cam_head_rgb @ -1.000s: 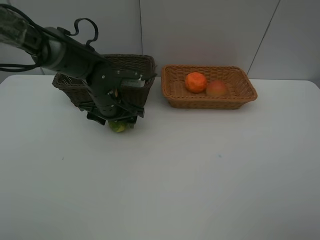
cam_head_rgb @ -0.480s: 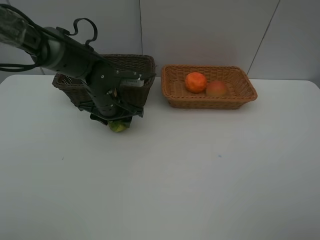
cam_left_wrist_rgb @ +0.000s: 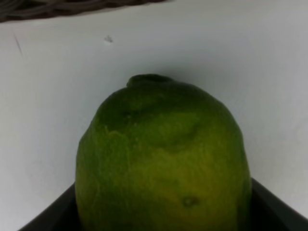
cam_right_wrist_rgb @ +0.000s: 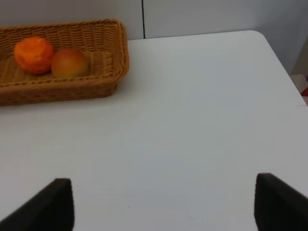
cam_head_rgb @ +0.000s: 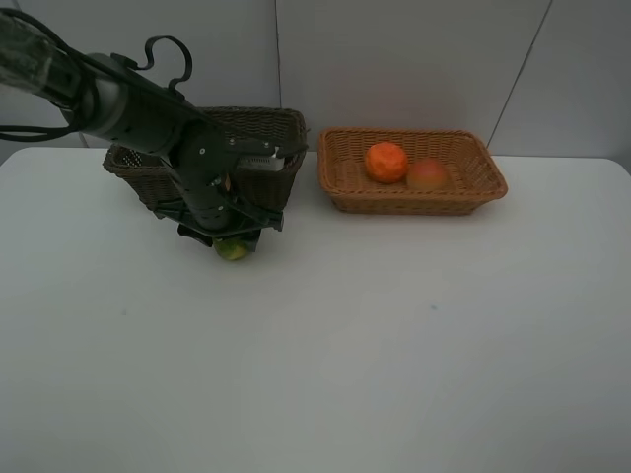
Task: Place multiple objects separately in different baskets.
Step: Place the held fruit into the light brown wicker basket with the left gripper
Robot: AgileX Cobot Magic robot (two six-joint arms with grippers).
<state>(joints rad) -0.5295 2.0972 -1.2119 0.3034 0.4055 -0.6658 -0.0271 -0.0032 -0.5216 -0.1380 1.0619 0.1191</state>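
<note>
A green round fruit (cam_head_rgb: 233, 251) lies on the white table just in front of the dark brown basket (cam_head_rgb: 268, 122). My left gripper (cam_head_rgb: 229, 239) is down over it, jaws closed against its sides. In the left wrist view the fruit (cam_left_wrist_rgb: 163, 159) fills the frame, with dark fingers (cam_left_wrist_rgb: 48, 216) at its lower edges. The light tan basket (cam_head_rgb: 414, 203) holds the orange fruit (cam_head_rgb: 385, 162) and the peach-like fruit (cam_head_rgb: 427, 174). My right gripper (cam_right_wrist_rgb: 171, 207) is open and empty above bare table. The bottles and the cup are out of view.
The right wrist view shows the tan basket (cam_right_wrist_rgb: 120, 53) with the orange (cam_right_wrist_rgb: 33, 55) and the peach (cam_right_wrist_rgb: 69, 62), and the table's far right corner (cam_right_wrist_rgb: 262, 36). A grey panelled wall (cam_head_rgb: 394, 59) stands behind both baskets.
The left gripper has narrowed slightly around the green fruit. The baskets and other fruits have not moved.
</note>
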